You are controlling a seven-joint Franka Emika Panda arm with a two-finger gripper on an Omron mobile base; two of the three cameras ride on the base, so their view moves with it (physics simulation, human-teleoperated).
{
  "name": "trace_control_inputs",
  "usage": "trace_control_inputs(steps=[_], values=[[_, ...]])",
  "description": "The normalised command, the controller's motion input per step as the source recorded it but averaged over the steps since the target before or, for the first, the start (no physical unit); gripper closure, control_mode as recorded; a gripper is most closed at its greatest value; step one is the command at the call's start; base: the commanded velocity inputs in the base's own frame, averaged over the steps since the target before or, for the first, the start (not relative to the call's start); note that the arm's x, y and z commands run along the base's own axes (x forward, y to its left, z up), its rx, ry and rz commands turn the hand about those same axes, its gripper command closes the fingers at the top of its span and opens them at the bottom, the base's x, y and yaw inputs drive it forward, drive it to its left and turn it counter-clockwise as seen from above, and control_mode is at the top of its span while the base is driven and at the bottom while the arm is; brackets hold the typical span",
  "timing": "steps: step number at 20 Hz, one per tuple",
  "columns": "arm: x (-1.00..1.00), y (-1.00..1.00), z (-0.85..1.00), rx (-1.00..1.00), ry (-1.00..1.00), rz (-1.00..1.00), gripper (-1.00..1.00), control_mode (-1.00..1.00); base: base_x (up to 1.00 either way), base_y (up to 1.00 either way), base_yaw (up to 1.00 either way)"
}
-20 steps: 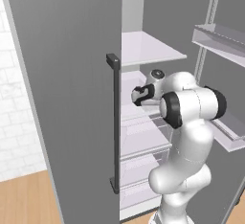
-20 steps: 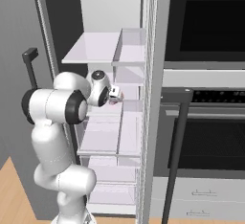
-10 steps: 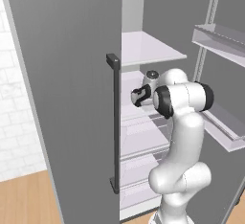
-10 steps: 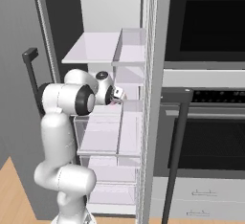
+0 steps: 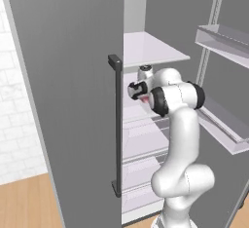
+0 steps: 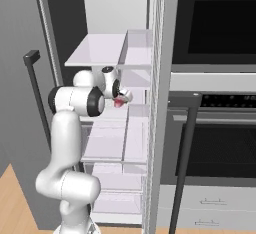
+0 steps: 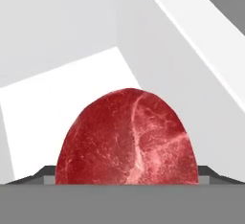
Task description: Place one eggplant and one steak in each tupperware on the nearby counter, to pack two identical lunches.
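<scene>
A raw red steak point(image 7: 127, 137), marbled with white, is held between my gripper's fingers. My gripper point(image 7: 125, 170) is closed on it: one dark fingertip point(image 7: 45, 171) presses against each edge of the meat. From the base cameras the gripper point(image 5: 138, 91) point(image 6: 122, 98) reaches into the middle of the open fridge, with a bit of the red steak point(image 5: 144, 99) point(image 6: 118, 103) at its tip. The eggplant, the tupperware and the counter are out of view.
The open grey fridge door with its black handle point(image 5: 115, 124) stands close on the left. Door shelves point(image 5: 223, 42) jut out on the right. Glass shelves point(image 6: 100, 48) sit above and below the hand. A black oven point(image 6: 220, 143) with a bar handle point(image 6: 182, 153) stands right of the fridge.
The arm has straightened up and pushed the hand deeper into the fridge, and the steak is now in its grip. The jaws have narrowed a little.
</scene>
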Motion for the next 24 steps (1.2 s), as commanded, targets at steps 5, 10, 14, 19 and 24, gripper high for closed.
trace_control_inputs(steps=[5,10,14,19,24], values=[[-0.02,0.0,-0.69,0.0,0.14,-0.08,1.0,-1.0,0.0,0.0,0.0],[-0.82,-0.01,-0.46,0.0,-0.15,-0.08,1.0,-1.0,0.0,0.0,0.0],[-1.0,0.0,-0.08,0.01,-0.31,-0.09,1.0,-1.0,0.0,0.0,0.0],[-1.0,0.0,0.02,0.03,-0.2,-0.05,1.0,-1.0,0.0,0.0,0.0],[-1.0,0.0,0.1,0.05,-0.12,-0.02,1.0,-1.0,0.0,0.0,0.0]])
